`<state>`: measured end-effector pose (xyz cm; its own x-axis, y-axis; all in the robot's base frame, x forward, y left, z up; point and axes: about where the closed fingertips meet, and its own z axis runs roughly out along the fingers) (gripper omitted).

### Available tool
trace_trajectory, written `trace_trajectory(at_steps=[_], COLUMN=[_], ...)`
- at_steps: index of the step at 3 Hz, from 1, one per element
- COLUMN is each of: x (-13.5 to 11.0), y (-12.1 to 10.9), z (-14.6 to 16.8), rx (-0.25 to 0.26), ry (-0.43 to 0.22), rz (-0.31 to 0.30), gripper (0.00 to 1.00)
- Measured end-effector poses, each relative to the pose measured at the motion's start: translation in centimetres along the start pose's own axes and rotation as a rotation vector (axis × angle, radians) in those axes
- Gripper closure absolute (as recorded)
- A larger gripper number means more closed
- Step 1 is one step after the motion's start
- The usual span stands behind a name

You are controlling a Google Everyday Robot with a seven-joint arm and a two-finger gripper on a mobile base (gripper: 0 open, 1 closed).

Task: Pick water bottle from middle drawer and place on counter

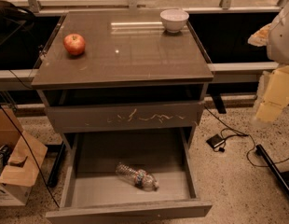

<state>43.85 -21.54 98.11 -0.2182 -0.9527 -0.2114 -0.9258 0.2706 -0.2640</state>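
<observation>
a water bottle (136,176) lies on its side, slantwise, on the floor of the pulled-out middle drawer (100,190), cap toward the front right, well apart from the drawer walls, while the robot's gripper (269,107) hangs at the right edge of the scene, level with the cabinet front and far from both bottle and drawer. whether the gripper is spread or pressed together cannot be told, and it holds nothing that can be seen. the pick has not begun. the likely trouble is this: a round, ribbed bottle lying flat may roll or skid away if it is pinched off centre or across its slant. the scratched drawer front (126,117) just above also leaves little room for a reach from behind. on the counter (130,55), an apple (74,44) at the left and a white bowl (174,20) at the back right could be knocked by a careless set-down, though the middle lies bare. much of the arm is cut off by the frame, the recess under the counter is dark, and whether the bottle holds water is hard to make out.
</observation>
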Motion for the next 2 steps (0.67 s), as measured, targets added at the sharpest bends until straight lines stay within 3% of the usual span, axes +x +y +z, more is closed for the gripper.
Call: trace_trajectory(at_steps=[1, 2], x=[0.0, -3.7], y=[0.0, 0.0], z=[0.0, 2.8], rx=[0.000, 0.002], ry=[0.000, -0.008], rz=[0.000, 0.000], gripper=[0.00, 0.00])
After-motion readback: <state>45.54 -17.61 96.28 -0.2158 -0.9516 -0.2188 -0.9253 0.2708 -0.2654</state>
